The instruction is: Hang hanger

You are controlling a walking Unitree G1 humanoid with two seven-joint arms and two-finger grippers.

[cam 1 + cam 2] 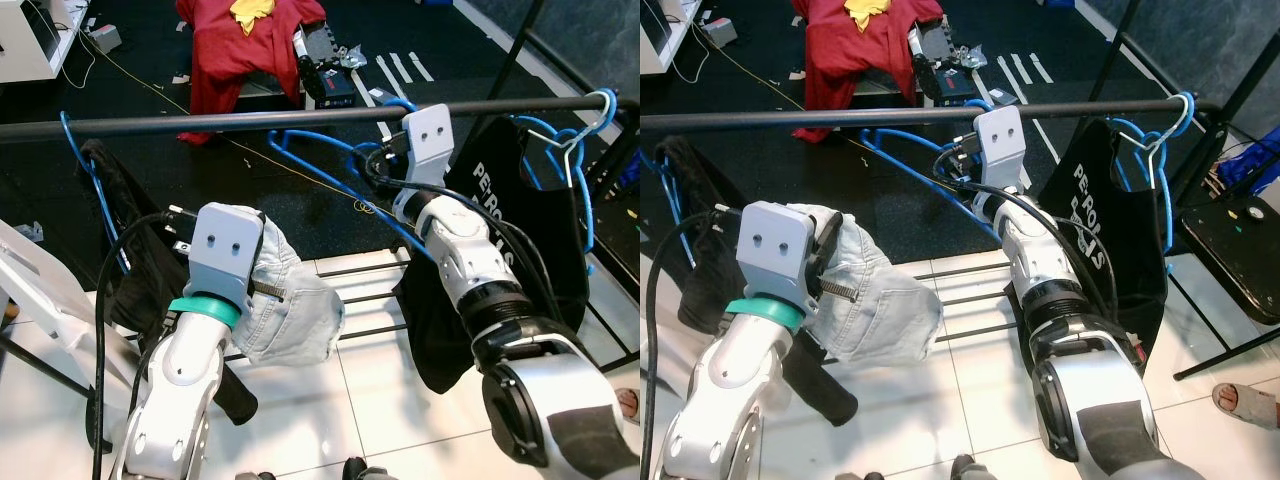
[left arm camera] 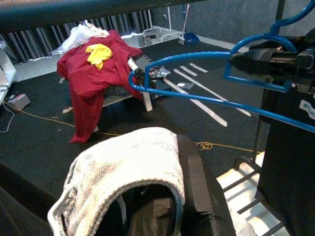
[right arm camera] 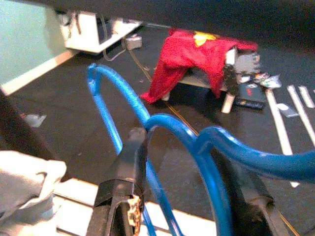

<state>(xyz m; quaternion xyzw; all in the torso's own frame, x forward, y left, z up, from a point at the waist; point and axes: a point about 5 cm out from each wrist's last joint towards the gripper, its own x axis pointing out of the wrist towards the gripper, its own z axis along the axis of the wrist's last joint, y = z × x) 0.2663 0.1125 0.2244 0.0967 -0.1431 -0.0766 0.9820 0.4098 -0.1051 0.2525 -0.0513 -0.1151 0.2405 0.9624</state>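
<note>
— Right gripper (image 3: 187,196), status?
— Pinching the blue hanger (image 3: 197,142); I see one black finger (image 3: 123,182) either side of its neck, just below the rail (image 1: 300,118).

— Start with the biggest item.
— Rail: a dark horizontal bar across my head view, on a black stand. The hanger's hook is near it, not yet over it as far as I can tell.

— Already on the rail?
— Black printed garment (image 1: 510,270) on a second blue hanger (image 1: 575,150), at the rail's right end. Dark garment (image 1: 120,240) on a third blue hanger (image 1: 80,160), at the left end.

— Left gripper (image 2: 147,206)?
— Below the rail, left of centre. Light denim piece (image 1: 285,300) draped over it; one of its fingers is covered, so I cannot tell whether they are spread or pressed together.

— Anything beyond the rail?
— Red cloth (image 1: 245,45) with a yellow item (image 2: 98,53) on top, draped over a low piece of furniture on the dark floor.
</note>
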